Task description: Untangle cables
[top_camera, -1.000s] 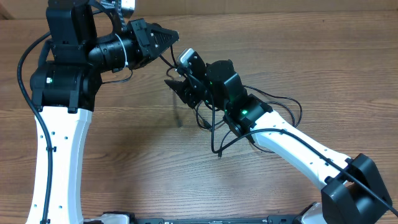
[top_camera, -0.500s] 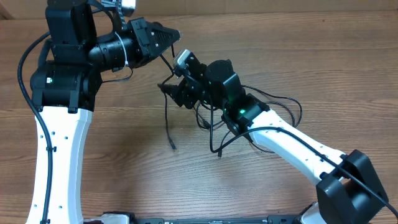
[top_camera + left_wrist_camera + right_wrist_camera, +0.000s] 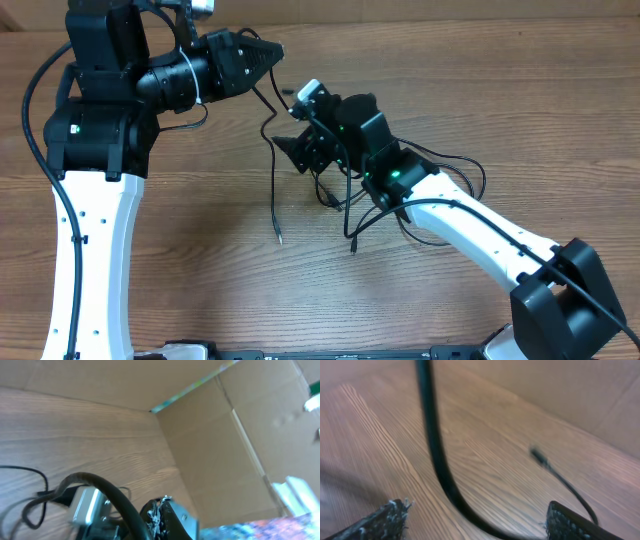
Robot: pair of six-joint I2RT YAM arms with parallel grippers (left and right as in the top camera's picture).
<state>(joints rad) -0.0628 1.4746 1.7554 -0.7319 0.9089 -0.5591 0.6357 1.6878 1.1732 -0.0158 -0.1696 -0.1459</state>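
Note:
My left gripper (image 3: pixel 272 52) is shut on one thin black cable (image 3: pixel 272 170). That cable hangs from it and trails down to a free plug end (image 3: pixel 279 240) above the table. In the left wrist view the shut fingers (image 3: pixel 162 507) hold the cable (image 3: pixel 117 497). My right gripper (image 3: pixel 290 145) is open beside this cable. In the right wrist view the cable (image 3: pixel 437 460) passes between the spread fingers (image 3: pixel 480 520), untouched. The second cable (image 3: pixel 348 215) lies looped under the right arm, with loops (image 3: pixel 472 172) to the right. A plug end (image 3: pixel 540 457) lies beyond.
The wooden table (image 3: pixel 200 250) carries both white arms. Thicker black robot wires (image 3: pixel 40 110) run along the left arm. Cardboard walls (image 3: pixel 225 435) stand behind the table.
The held cable has swung; its free end now hangs lower in the overhead view. My right gripper has shifted slightly right; my left gripper slightly up and left.

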